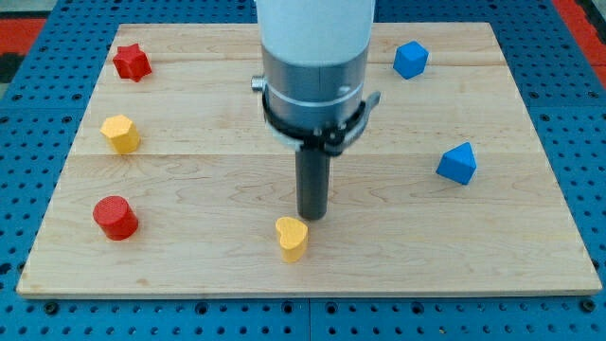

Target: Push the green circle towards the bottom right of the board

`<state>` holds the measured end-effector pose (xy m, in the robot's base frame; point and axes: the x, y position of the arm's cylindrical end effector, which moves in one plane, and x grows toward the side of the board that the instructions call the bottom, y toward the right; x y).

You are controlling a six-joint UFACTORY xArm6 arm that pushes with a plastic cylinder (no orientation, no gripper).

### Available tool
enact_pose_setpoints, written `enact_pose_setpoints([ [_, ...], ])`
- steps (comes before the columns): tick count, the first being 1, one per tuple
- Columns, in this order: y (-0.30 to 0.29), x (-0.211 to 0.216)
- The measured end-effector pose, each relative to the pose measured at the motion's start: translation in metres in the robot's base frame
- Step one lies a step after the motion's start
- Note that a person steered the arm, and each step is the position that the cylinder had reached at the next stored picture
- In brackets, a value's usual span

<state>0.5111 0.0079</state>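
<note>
No green circle shows in the camera view; it may be hidden behind the arm. My tip [312, 217] stands on the wooden board [473, 256] near the bottom centre, just above and right of a yellow heart block [293, 237], close to it or touching it. A red cylinder [115, 217] lies at the lower left. A yellow hexagon block [121, 133] lies at the left. A red star [132, 62] lies at the top left. A blue block [410, 59] lies at the top right. A blue triangular block [457, 163] lies at the right.
The arm's white and grey body [315, 66] covers the top centre of the board. A blue perforated table [587, 114] surrounds the board.
</note>
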Motion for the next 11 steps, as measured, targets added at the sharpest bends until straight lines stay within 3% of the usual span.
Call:
enact_pose_setpoints([
  [3, 0.036, -0.115],
  [5, -0.001, -0.129],
  [7, -0.016, -0.191],
  [8, 0.019, -0.204],
  [10, 0.077, -0.185],
  [11, 0.087, -0.215],
])
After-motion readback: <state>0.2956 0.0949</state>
